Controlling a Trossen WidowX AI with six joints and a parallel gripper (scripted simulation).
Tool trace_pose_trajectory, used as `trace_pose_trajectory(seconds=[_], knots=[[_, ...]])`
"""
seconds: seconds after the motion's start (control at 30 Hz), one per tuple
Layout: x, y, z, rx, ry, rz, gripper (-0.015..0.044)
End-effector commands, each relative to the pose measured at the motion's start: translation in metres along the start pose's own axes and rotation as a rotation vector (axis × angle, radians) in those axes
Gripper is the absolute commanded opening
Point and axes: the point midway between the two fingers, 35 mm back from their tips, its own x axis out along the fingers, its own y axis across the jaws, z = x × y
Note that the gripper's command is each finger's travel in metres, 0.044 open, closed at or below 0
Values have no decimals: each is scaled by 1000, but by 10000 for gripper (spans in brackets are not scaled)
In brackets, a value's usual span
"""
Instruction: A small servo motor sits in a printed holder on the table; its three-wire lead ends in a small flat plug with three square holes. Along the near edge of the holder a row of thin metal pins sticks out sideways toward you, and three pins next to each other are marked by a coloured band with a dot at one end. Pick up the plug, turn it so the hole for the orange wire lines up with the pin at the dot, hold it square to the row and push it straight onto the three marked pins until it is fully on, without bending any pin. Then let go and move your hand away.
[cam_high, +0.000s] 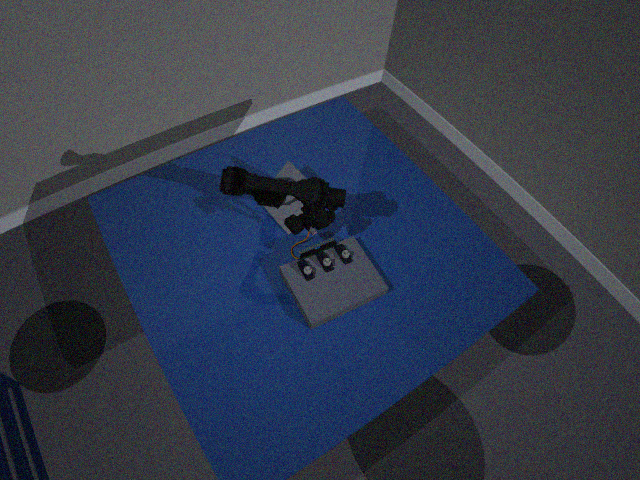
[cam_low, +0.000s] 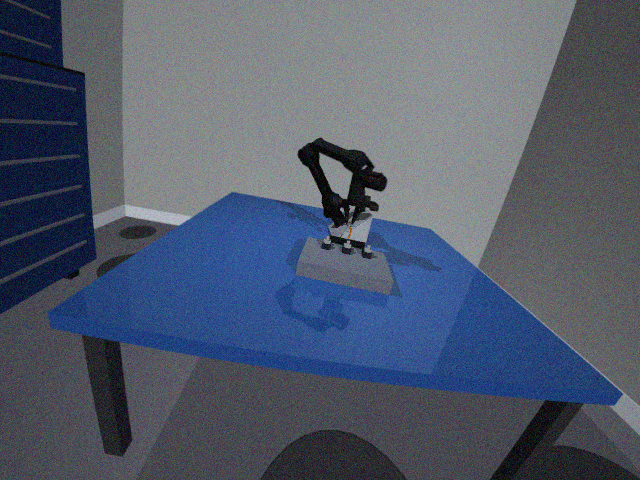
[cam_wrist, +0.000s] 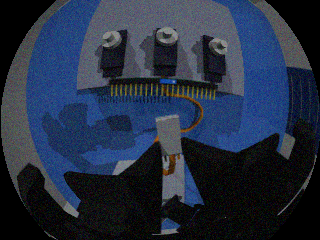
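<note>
My gripper (cam_high: 311, 230) (cam_low: 349, 222) (cam_wrist: 170, 144) is shut on the pale, flat plug (cam_wrist: 169, 131), which points toward the holder in the wrist view. The holder (cam_high: 341, 294) (cam_low: 341, 272) (cam_wrist: 135, 15) is a grey block carrying three black servos with pale round tops. Its row of yellow pins (cam_wrist: 145, 90) runs along the edge facing my gripper. A short blue band (cam_wrist: 166, 81) with a lighter spot near its right end marks pins around the middle. The plug is short of the pins, not touching them. The orange lead (cam_high: 293, 251) (cam_low: 349, 234) (cam_wrist: 202, 112) loops to the right in the wrist view. The plug's holes are hidden.
A pale block (cam_high: 288, 169) (cam_low: 364, 228) stands beside the arm, on the side of the pins. The holder and block are on a blue table (cam_high: 206, 310) (cam_low: 232, 310). Dark arm shadows fall across it. A blue cabinet (cam_low: 41, 155) stands beyond the table's left side.
</note>
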Motion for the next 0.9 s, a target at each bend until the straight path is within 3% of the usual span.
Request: trace_pose_trajectory(seconds=[0.0, 0.53, 0.87], knots=[[5, 3, -14, 92, 7, -4, 0], [47, 5, -25, 184, 6, -11, 0], [45, -1, -2, 185, 5, -11, 0]])
